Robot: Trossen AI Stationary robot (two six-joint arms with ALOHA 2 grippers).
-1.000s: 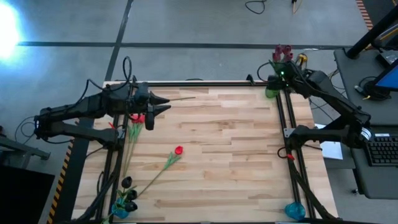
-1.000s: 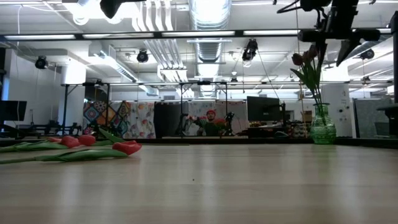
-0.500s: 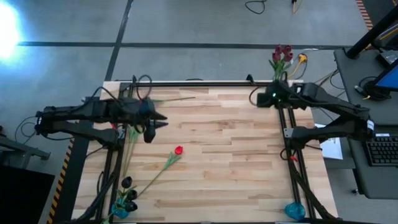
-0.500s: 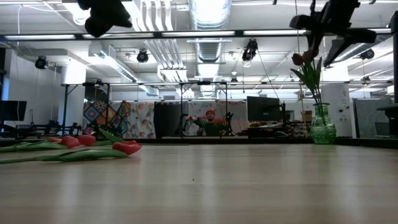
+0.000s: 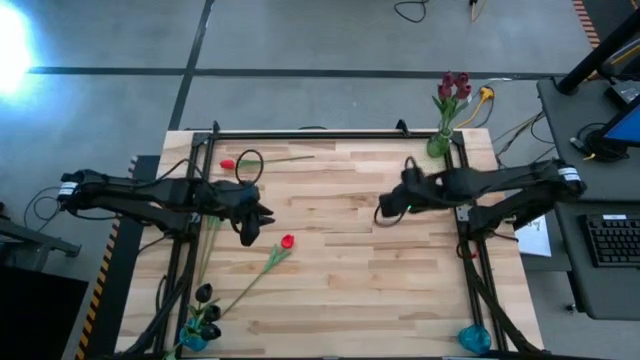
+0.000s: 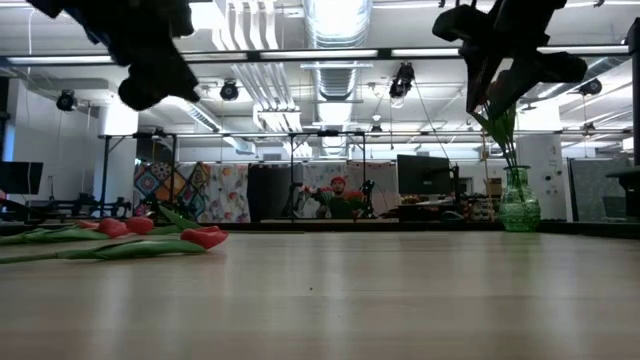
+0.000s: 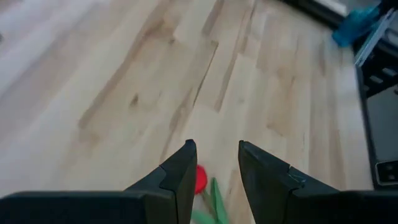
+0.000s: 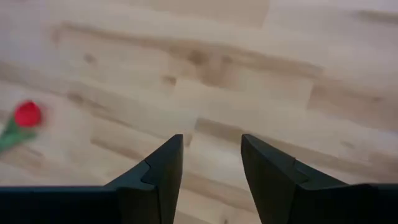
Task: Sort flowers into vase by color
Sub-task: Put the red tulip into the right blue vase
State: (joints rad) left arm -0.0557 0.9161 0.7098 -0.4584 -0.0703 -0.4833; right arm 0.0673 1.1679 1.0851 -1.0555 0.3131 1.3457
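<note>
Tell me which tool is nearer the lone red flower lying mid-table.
Left. The left tool hangs open just beside the red flower, toward the table's left edge. The right tool, also open, sits well off toward the right side.

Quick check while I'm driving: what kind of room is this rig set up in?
Most likely an open lab or workshop, not a home: exposed ceiling ducting and strip lights overhead, monitors on benches behind the table, and a bare concrete floor around it.

No text, label, brand, number or sign can be read in any view.
</note>
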